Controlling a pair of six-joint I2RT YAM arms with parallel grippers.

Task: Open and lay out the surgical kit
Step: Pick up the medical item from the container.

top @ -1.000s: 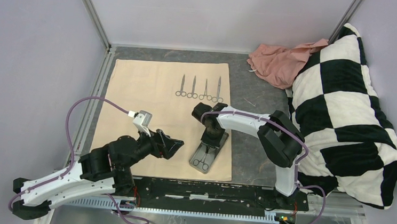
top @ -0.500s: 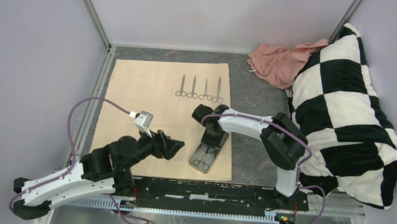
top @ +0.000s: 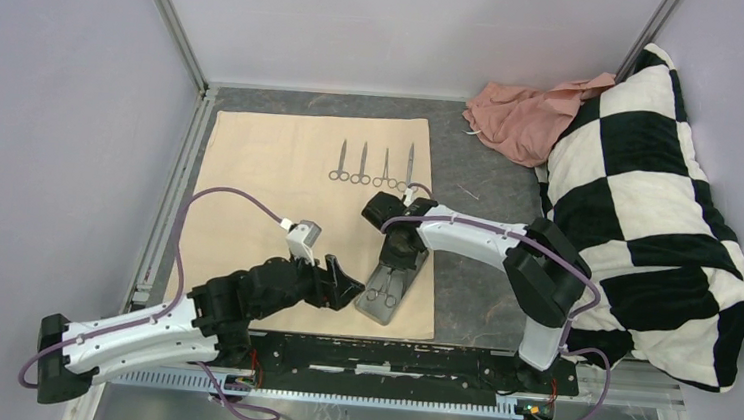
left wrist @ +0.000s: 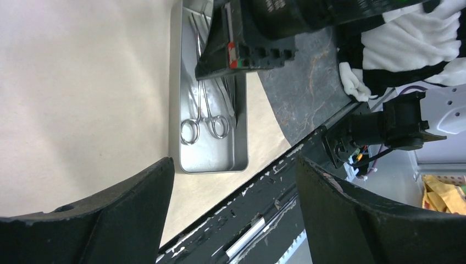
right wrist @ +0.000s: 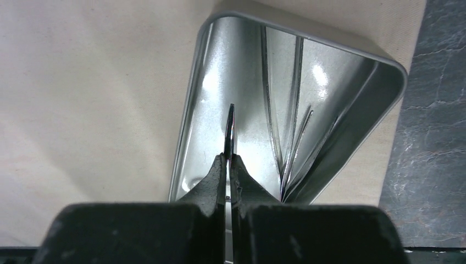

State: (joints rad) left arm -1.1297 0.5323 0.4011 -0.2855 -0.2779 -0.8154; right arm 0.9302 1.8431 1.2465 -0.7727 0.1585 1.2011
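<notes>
Pinching a slim silver instrument (right wrist: 231, 124) by its tip in the right gripper (right wrist: 228, 160), over the small rectangular steel tray (right wrist: 308, 34) on the beige cloth wrap's (top: 271, 162) near-right corner; with the left gripper (top: 342, 286) spread wide just beside; could easily slip from such a thin grip, or snag the other instruments (left wrist: 206, 118) lying in there.

Silver scissors (top: 362, 164) gleam on a pale beige cloth (top: 271, 172) and in a shiny steel tray (left wrist: 214, 158), over a dark grey marbled tabletop (top: 482, 289). Nearby are a black-and-white checked pillow (top: 649, 212), a pink rag (top: 516, 116) and a purple cable (top: 217, 190).
</notes>
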